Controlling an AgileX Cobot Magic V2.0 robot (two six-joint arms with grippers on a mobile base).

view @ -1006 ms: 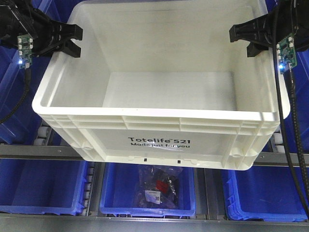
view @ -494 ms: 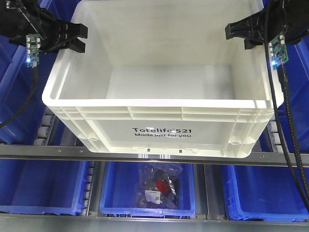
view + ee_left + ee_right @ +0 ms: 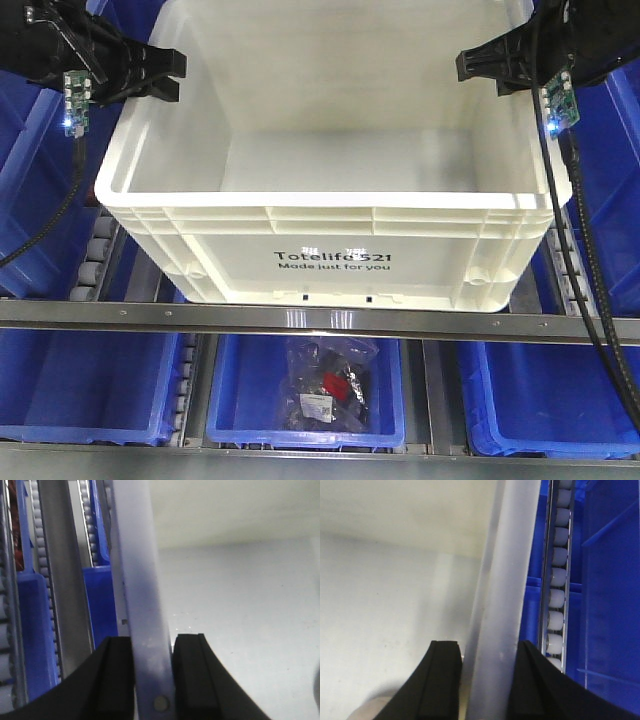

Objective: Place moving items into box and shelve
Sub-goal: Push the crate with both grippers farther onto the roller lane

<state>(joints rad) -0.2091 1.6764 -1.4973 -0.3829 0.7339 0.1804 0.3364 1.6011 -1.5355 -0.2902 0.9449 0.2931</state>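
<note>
Shelf rails (image 3: pixel 320 320) of grey metal are seen under the large white rectangular plastic tote (image 3: pixel 330 215), which is printed "Totelife 521 Made just for you" on its front wall and is held over the roller shelf between blue plastic bins (image 3: pixel 30 170). The tote is gripped at both upper side rims. The left hand (image 3: pixel 150 75) is clamped on the left rim; from the left wrist camera the white rim is seen pinched between the two black fingers (image 3: pixel 117 680). The right hand (image 3: pixel 490 68) is clamped on the right rim, which is likewise seen squeezed between black fingers (image 3: pixel 442 680) from the right wrist camera. White rollers (image 3: pixel 555 610) run just beside that rim. The tote's floor, where visible, shows bare white. On the lower level, a blue bin (image 3: pixel 310 385) holding a clear bag of dark and red parts (image 3: pixel 325 385) is seen.
</note>
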